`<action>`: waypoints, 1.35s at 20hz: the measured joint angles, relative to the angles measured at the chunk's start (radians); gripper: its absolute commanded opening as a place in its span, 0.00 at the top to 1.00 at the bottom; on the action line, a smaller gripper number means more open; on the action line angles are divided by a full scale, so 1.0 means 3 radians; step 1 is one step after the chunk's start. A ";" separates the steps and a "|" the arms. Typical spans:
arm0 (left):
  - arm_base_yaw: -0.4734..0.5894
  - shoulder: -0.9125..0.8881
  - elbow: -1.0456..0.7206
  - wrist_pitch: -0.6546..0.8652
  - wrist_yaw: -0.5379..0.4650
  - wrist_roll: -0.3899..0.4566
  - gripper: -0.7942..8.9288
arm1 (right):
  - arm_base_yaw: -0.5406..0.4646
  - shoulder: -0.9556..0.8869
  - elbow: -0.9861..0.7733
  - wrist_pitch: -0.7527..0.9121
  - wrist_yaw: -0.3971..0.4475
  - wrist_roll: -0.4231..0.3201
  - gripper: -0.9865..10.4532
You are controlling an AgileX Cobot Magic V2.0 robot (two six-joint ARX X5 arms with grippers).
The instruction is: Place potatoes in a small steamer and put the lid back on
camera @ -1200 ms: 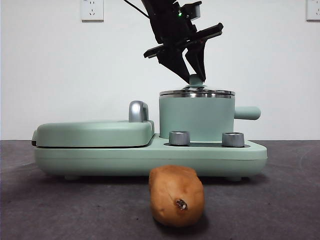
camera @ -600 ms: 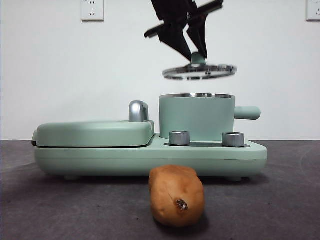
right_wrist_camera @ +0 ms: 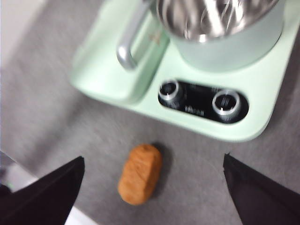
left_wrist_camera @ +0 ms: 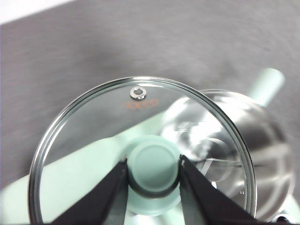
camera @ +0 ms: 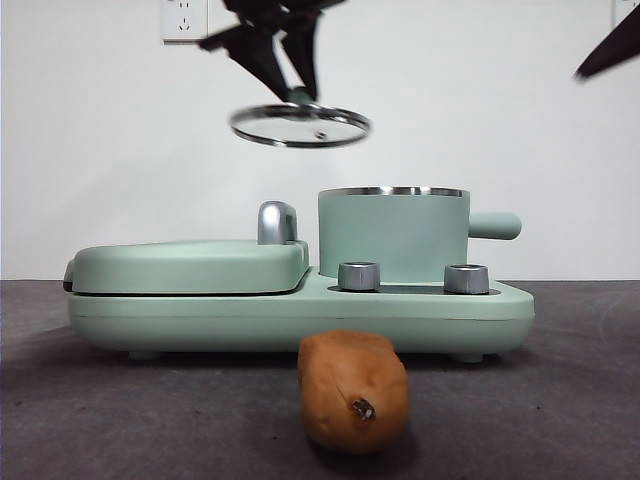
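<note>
Above the cooker, off the small steamer (camera: pixel 393 234) | left pincer (left_wrist_camera: pixel 152 165) clamps lid (left_wrist_camera: pixel 93 126) knob | right pincer (right_wrist_camera: pixel 152 187) spread high to the right of potato (camera: pixel 353 390) at tabletop front edge | step: lid removed, pot open | next: park lid, grab potato

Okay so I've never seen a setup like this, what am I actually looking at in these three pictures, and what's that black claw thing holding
This is a two-armed robot at a table; each arm ends in a black two-jawed gripper. One picture looks level across the table from a low camera; the other two come from cameras on the arms' wrists. The left gripper is shut on the green knob of a clear glass lid, holding it in the air above the flat griddle cover, to the side of the open mint-green steamer pot. The right gripper hangs open above the table, high and to the right of a potato lying in front of the green cooker.
</note>
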 measured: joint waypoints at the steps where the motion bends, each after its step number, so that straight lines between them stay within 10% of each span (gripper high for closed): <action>1: 0.0075 -0.0053 0.0001 -0.0043 0.0000 0.0008 0.90 | 0.0172 0.0150 0.0001 -0.0001 0.0141 0.0048 0.50; 9: 0.0621 -0.0324 0.0001 -0.0272 -0.0004 0.0060 0.90 | 0.1038 0.1395 0.0310 0.0019 0.0507 0.0224 0.50; 20: 0.0811 -0.0328 0.0001 -0.0355 -0.0003 0.0079 0.90 | 0.1319 0.2516 0.0453 0.0151 0.0558 0.0230 0.50; 27: 0.0813 -0.0328 0.0001 -0.0353 -0.0001 0.0081 0.90 | 0.1344 0.2715 0.0458 0.0198 0.0549 0.0207 0.74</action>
